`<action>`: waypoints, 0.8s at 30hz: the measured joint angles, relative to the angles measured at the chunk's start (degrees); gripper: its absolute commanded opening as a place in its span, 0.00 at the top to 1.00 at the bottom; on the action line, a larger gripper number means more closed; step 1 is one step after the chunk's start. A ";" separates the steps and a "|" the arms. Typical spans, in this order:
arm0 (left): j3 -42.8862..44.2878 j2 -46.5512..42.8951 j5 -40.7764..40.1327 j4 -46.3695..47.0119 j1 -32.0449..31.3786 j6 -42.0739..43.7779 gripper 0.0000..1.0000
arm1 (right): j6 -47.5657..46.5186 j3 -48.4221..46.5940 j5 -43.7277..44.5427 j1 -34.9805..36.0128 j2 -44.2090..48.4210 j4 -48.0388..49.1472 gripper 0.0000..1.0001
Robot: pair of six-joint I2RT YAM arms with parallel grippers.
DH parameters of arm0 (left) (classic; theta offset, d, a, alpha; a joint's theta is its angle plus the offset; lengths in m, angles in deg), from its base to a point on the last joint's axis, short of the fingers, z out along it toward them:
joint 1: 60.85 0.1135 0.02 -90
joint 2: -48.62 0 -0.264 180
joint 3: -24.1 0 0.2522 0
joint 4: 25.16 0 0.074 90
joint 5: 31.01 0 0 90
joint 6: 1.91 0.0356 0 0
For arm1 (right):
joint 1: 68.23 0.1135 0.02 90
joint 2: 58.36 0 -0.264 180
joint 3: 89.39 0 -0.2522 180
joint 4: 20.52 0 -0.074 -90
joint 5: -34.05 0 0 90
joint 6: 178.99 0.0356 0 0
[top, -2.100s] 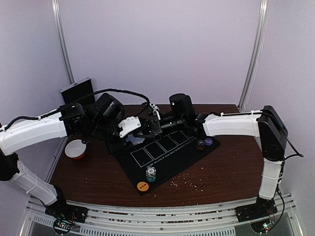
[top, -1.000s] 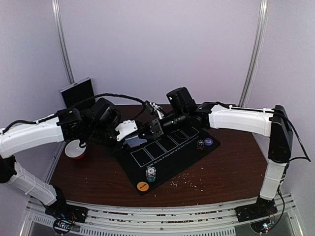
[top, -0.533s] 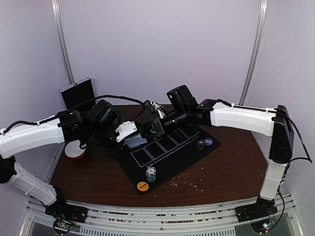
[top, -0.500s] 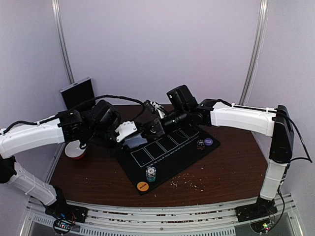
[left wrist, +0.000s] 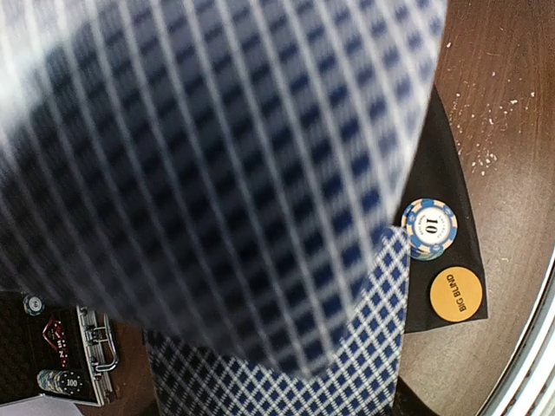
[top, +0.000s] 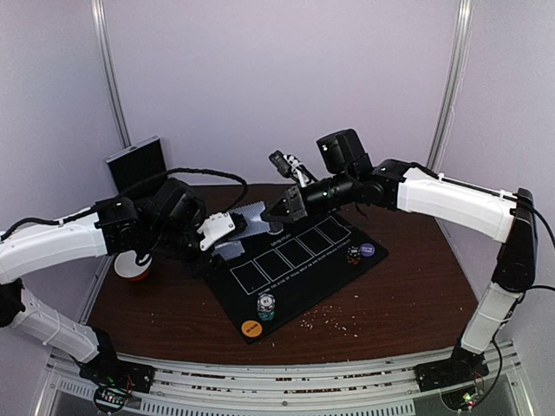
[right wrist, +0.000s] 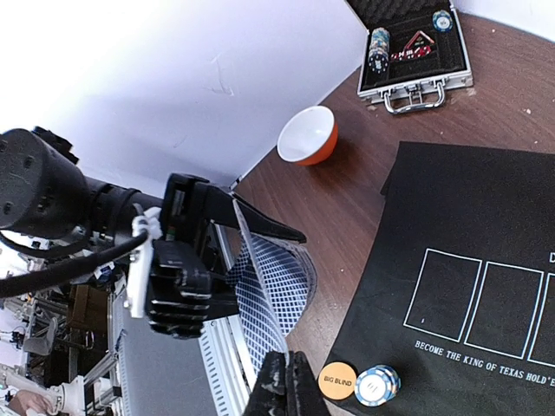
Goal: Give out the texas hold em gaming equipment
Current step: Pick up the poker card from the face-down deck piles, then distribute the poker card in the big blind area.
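**Both grippers gripped cards over the mat's far-left corner**

The left gripper (top: 217,230) was clamped on a bunch of playing cards (right wrist: 282,277) above the far-left corner of the black mat (top: 299,273). The right gripper (right wrist: 281,371) had its fingers pinched tight on a single card (top: 248,217) just beside that bunch. A chip stack (top: 266,305) and an orange disc (top: 251,328) sat at the mat's near corner. A second chip stack (top: 353,254) and a purple disc (top: 368,250) sat at its right corner.

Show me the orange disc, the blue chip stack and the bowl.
orange disc (left wrist: 453,293), left wrist view, its printed face.
blue chip stack (left wrist: 429,227), left wrist view, top chip's face.
bowl (right wrist: 305,132), right wrist view, bare white inside.
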 measured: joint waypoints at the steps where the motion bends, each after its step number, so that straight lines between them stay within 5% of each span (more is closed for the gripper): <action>1: -0.07 0.00 -0.09 0.02 0.00 -0.04 0.46 | 0.26 0.33 0.00 -0.42 1.03 0.26 1.00; 13: -2.05 -1.38 -1.51 0.42 0.94 -0.92 0.45 | -7.19 5.03 1.99 -5.86 9.40 -11.32 1.00; 24: -2.36 -2.49 -2.80 0.48 1.14 -1.44 0.45 | -13.53 29.73 2.40 -3.67 14.10 -19.93 1.00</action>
